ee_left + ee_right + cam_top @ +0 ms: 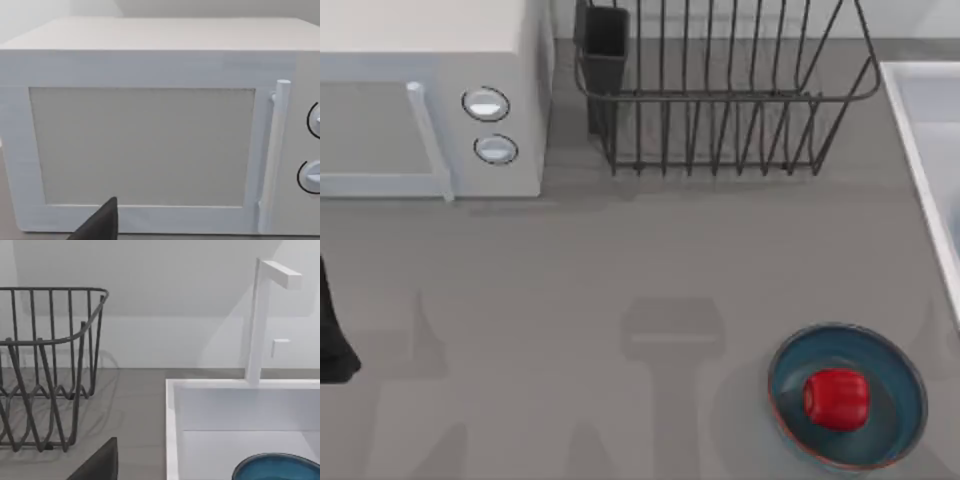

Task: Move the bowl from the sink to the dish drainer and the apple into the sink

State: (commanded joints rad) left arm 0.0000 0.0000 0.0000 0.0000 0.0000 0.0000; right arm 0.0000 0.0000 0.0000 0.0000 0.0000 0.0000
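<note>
So nearest the camera, lower right of the top view, the apple [836, 398] is sitting in the wider shallow blue dish [880, 350], out on the table [620, 290] and well apart from everything else. The left gripper [332, 345] is hanging at the far left edge, facing the microwave [145, 140], looking parked. Honestly can't tell how its jaws are standing, and same goes for the right gripper [100, 462].

The right one is hovering near the sink [172, 405], and the bowl [277, 467] is lying inside it, peeking in at the bottom right of the right wrist view. The faucet [257, 320] is standing behind the basin. Farthest back, top middle, the dish drainer [720, 95] is waiting with nothing in it.

My take: nothing's done yet, bowl goes first. I'd be coming down over its rim with jaws wide, pinching one wall, then lifting straight up to clear the sink wall before swinging over to the rack.
</note>
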